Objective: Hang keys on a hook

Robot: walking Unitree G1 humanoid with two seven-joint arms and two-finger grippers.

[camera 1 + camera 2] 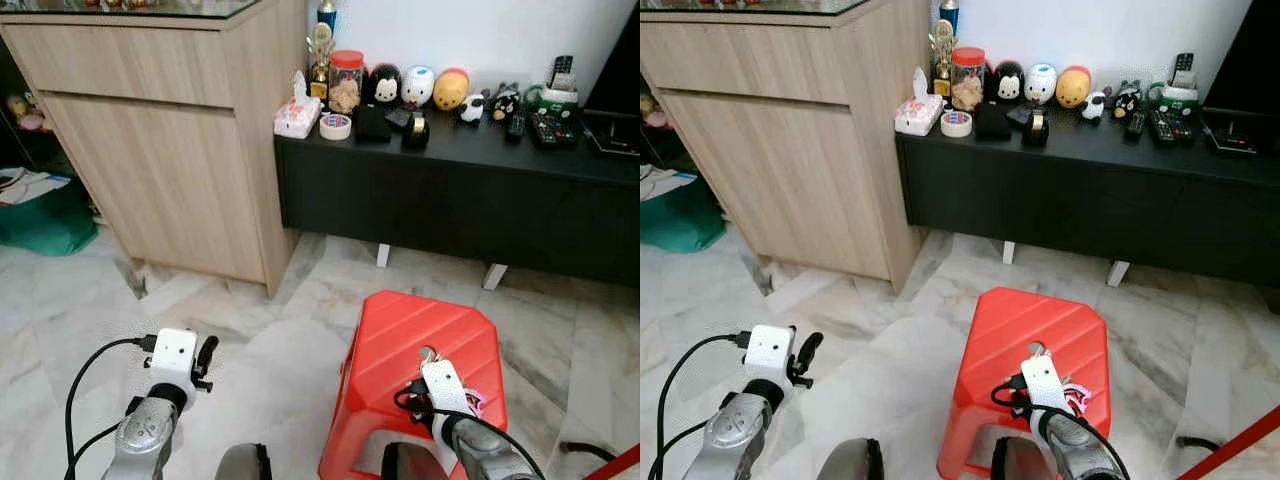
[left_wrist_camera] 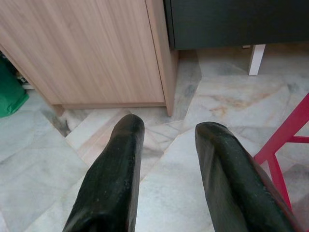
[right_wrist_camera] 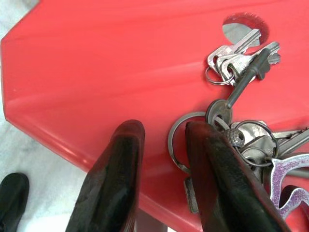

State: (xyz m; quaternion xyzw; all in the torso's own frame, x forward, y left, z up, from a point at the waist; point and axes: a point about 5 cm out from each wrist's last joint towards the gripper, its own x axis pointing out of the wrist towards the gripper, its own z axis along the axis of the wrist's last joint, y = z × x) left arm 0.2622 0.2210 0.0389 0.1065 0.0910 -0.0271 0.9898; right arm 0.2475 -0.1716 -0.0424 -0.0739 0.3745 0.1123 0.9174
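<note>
A bunch of silver keys (image 3: 240,59) on linked rings, with a glittery pink charm (image 3: 286,180), lies on the top of a red plastic stool (image 1: 400,325). My right gripper (image 3: 165,129) hovers just over the stool top, open. One finger (image 3: 212,169) rests against the large key ring (image 3: 176,140), and the other finger is over bare red plastic. In the left eye view the keys (image 1: 430,356) peek out ahead of the right wrist camera. My left gripper (image 2: 166,130) is open and empty, high over the marble floor left of the stool.
A tall wooden cabinet (image 1: 160,150) stands at the left. A low black console (image 1: 450,190) runs along the wall behind the stool, with toys, a tape roll (image 1: 335,126) and remotes on it. A green bag (image 1: 40,215) sits at the far left.
</note>
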